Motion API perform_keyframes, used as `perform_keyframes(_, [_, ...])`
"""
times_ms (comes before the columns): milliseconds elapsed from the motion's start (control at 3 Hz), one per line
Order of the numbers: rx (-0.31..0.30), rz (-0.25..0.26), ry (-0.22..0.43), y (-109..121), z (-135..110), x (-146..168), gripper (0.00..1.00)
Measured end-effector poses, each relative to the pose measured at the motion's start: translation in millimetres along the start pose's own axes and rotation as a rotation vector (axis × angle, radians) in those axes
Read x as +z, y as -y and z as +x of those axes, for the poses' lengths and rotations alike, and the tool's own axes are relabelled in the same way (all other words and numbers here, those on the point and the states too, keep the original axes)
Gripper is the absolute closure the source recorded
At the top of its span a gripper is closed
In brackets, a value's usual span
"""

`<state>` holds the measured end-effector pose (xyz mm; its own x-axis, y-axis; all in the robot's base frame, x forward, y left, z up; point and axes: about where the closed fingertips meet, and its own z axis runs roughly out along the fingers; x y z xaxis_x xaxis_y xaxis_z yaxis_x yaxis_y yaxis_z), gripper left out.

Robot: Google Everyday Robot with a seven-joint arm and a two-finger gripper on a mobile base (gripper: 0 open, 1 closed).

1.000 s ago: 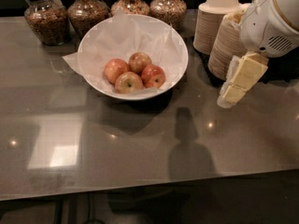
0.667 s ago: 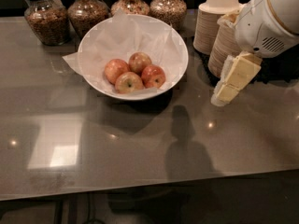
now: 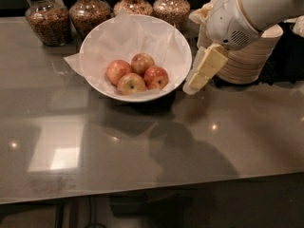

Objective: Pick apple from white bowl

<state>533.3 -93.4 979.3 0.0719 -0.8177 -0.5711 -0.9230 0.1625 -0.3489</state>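
Observation:
The white bowl (image 3: 87,45), wide and lined with crinkled white paper, stands on the grey table near its back. Several red-yellow apples lie together in its middle, among them one at the front (image 3: 131,83) and one at the right (image 3: 156,76). My gripper (image 3: 194,83) hangs tilted down and to the left from the white arm at the upper right. Its tip is just outside the bowl's right rim, close to it and well above the table, and it holds nothing.
Several glass jars of brown food stand along the back behind the bowl, such as one at the far left (image 3: 46,17). A stack of small beige disposable bowls (image 3: 249,53) stands at the right behind my arm. The table's front edge (image 3: 152,194) runs across the bottom.
My gripper has moved left, from in front of the stacked beige bowls to right beside the white bowl's right rim. The apples and bowl have not moved.

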Motion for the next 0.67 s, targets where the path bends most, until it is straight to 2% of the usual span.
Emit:
perform_keyframes(333, [0.002,-0.037,0.05,8.1,-11.2,19.4,0.07])
perform_keyframes(667, [0.014,-0.053,0.075,12.8,-15.3,29.4,0.08])
